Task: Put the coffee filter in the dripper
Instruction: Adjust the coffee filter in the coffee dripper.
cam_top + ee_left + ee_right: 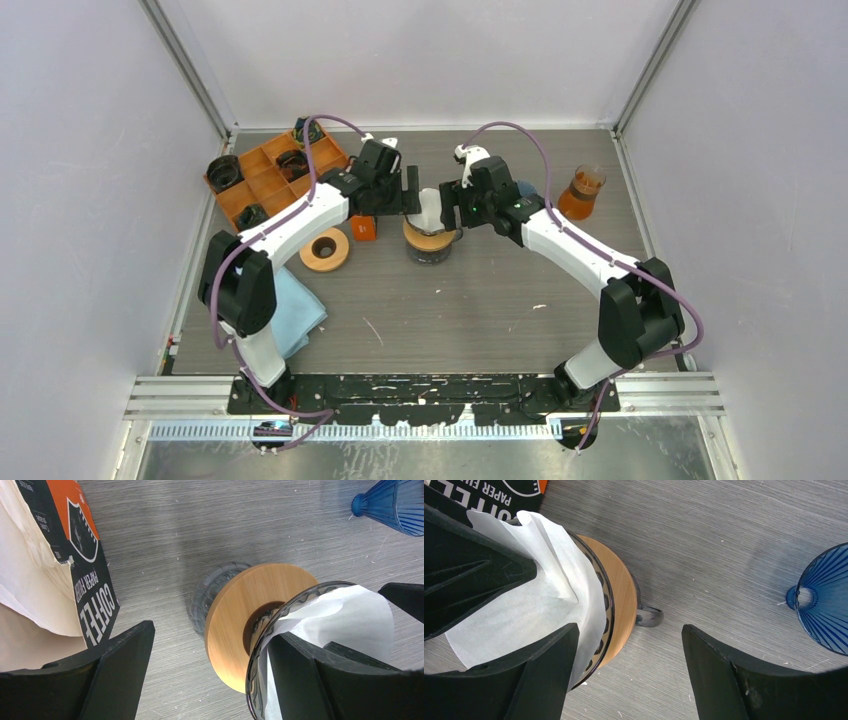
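The glass dripper (430, 240) with a wooden collar (240, 620) stands on a dark glass cup at the table's middle. The white paper coffee filter (430, 208) sits in its cone and sticks up above the rim; it also shows in the left wrist view (350, 620) and the right wrist view (524, 615). My left gripper (410, 190) is open, one finger (310, 680) inside the filter, the other outside to the left. My right gripper (447, 200) is open, one finger (539, 675) against the filter's other side, the other over bare table.
A blue dripper (525, 188) lies just right of the right gripper. A coffee filter packet (85, 580) lies left of the cup. A wooden ring (325, 249), an orange parts tray (270, 175), a blue cloth (300, 310) and an amber carafe (583, 190) stand around.
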Action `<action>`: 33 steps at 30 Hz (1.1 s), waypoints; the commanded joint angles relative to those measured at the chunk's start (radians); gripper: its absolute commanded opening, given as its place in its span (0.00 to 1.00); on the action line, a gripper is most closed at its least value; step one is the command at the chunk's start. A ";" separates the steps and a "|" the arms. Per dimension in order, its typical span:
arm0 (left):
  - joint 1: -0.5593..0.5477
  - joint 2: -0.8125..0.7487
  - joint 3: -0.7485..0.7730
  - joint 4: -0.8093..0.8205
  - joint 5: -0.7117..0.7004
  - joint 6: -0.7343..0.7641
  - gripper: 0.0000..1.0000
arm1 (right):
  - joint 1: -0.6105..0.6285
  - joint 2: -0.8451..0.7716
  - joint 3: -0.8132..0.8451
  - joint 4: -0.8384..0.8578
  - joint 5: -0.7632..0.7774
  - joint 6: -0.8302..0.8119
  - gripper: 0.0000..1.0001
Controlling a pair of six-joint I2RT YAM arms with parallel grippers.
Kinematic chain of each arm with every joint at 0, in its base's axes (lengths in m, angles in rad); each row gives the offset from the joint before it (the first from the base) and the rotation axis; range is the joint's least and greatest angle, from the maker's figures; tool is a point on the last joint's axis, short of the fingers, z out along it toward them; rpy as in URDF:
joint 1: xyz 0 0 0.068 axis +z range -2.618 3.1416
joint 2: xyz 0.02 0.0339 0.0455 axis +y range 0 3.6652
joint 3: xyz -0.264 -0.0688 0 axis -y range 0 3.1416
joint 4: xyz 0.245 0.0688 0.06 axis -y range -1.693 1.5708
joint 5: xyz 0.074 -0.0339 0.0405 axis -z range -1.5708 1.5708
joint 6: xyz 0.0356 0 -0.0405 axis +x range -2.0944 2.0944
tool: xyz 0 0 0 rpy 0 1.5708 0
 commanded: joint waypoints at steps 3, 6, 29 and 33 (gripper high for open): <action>0.007 -0.002 0.013 0.011 -0.017 0.009 0.84 | -0.004 -0.017 0.041 0.020 0.018 -0.022 0.81; 0.008 -0.007 0.012 0.012 -0.016 0.009 0.84 | -0.004 -0.042 0.038 0.022 0.018 -0.021 0.82; 0.009 -0.044 0.003 0.033 0.019 0.002 0.84 | -0.004 -0.175 -0.078 0.190 -0.021 0.002 0.89; 0.012 -0.058 -0.001 0.037 0.023 -0.001 0.84 | -0.004 -0.178 -0.082 0.193 -0.021 0.001 0.89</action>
